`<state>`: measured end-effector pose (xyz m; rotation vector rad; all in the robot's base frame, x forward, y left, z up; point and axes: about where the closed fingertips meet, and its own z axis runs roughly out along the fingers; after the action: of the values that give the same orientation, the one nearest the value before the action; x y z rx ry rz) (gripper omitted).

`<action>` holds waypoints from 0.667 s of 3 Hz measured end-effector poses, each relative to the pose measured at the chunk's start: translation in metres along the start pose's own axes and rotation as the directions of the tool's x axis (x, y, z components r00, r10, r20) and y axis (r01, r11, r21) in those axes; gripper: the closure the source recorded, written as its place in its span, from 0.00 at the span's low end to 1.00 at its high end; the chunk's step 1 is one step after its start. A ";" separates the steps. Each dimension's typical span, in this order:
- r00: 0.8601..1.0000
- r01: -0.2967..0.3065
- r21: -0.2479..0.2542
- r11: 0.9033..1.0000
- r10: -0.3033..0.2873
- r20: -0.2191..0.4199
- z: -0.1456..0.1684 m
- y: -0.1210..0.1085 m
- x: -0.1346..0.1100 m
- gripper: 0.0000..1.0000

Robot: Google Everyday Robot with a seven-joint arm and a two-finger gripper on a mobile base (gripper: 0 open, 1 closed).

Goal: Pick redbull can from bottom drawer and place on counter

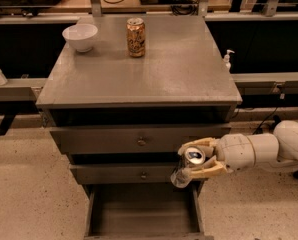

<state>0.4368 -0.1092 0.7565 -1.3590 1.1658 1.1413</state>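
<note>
Redbull can [192,157] hangs tilted in the grasp of the tool [185,163], shiny top facing up, in front of the right end of the middle drawer [119,174] and above the open bottom drawer [139,219]. Pale fingers [208,172] clamp it from both sides. On the surface [169,74] stand a gold-orange can [135,37] and a white bowl [80,37], well apart from it.

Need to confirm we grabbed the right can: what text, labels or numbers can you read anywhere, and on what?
No text is legible.
The redbull can, clamped in the gripper before the middle drawer: markings blurred.
The gold-orange can on the counter: print unreadable.
</note>
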 end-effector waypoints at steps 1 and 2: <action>0.996 -0.011 -0.040 0.999 0.007 -0.084 0.020 -0.019 -0.027 1.00; 0.962 -0.035 -0.101 0.994 0.006 -0.274 0.057 -0.073 -0.087 1.00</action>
<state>0.4969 -0.0404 0.8449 -1.6284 1.3331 1.0649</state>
